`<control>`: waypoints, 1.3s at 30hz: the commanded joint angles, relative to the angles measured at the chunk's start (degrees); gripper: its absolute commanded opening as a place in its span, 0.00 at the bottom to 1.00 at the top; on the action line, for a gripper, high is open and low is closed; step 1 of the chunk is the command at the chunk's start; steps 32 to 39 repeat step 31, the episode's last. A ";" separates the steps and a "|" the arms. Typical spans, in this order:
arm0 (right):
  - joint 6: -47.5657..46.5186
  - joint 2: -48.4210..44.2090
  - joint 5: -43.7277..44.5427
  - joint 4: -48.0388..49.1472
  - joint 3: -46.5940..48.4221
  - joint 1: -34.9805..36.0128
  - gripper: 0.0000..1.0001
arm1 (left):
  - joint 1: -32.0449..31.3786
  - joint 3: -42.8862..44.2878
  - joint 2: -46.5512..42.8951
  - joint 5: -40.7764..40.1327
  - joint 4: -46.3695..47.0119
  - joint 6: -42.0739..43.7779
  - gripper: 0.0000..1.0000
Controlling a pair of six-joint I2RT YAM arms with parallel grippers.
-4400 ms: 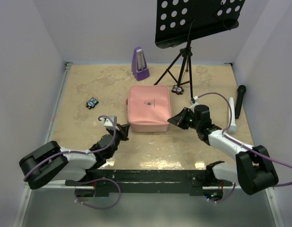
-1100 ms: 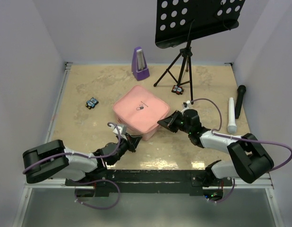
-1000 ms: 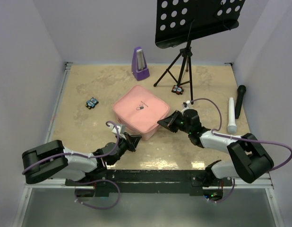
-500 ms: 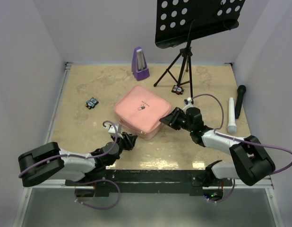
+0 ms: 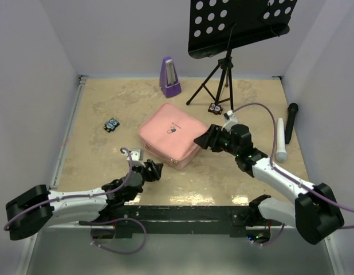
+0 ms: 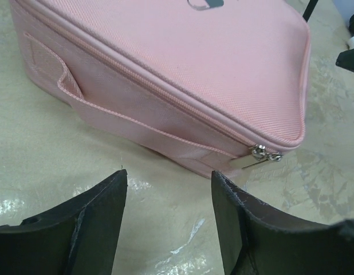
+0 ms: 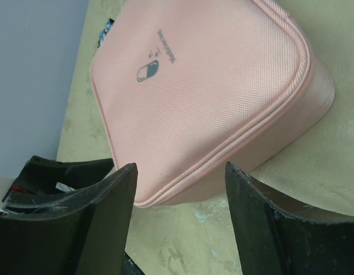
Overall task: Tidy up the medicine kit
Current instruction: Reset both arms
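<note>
The medicine kit (image 5: 170,136) is a pink zipped case with a small pill logo on its lid. It lies shut on the table, turned diagonally. My left gripper (image 5: 152,170) stands open just off its near corner, apart from it. The left wrist view shows the medicine kit (image 6: 194,69), its zipper pulls (image 6: 260,153) and bare table between the left gripper (image 6: 168,177) fingers. My right gripper (image 5: 202,141) is open beside the kit's right corner. In the right wrist view the medicine kit (image 7: 205,86) lies beyond the empty right gripper (image 7: 180,169).
A purple metronome (image 5: 169,77) stands at the back. A music stand's tripod (image 5: 220,80) rises behind the kit. Small owl-shaped figures lie at the left (image 5: 111,124) and by the tripod (image 5: 215,108). A white microphone (image 5: 280,140) and a black microphone (image 5: 291,122) lie at the right.
Both grippers were shut on the kit's corners a second ago; both have opened, let go and drawn back a little. The kit has settled flat, turned diagonally from its earlier square position.
</note>
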 commanded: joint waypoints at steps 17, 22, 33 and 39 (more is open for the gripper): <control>-12.93 -16.04 55.12 -10.57 8.03 18.73 0.74 | 19.60 23.12 -16.73 14.36 -43.34 -1.45 1.00; -14.33 -14.01 57.35 -10.41 11.82 19.97 0.77 | 21.55 29.36 -10.76 15.18 -49.22 -5.39 1.00; -16.18 -13.66 54.01 -12.07 14.63 20.06 0.79 | 21.46 31.40 -9.16 12.71 -51.88 -7.61 1.00; -16.18 -13.66 54.01 -12.07 14.63 20.06 0.79 | 21.46 31.40 -9.16 12.71 -51.88 -7.61 1.00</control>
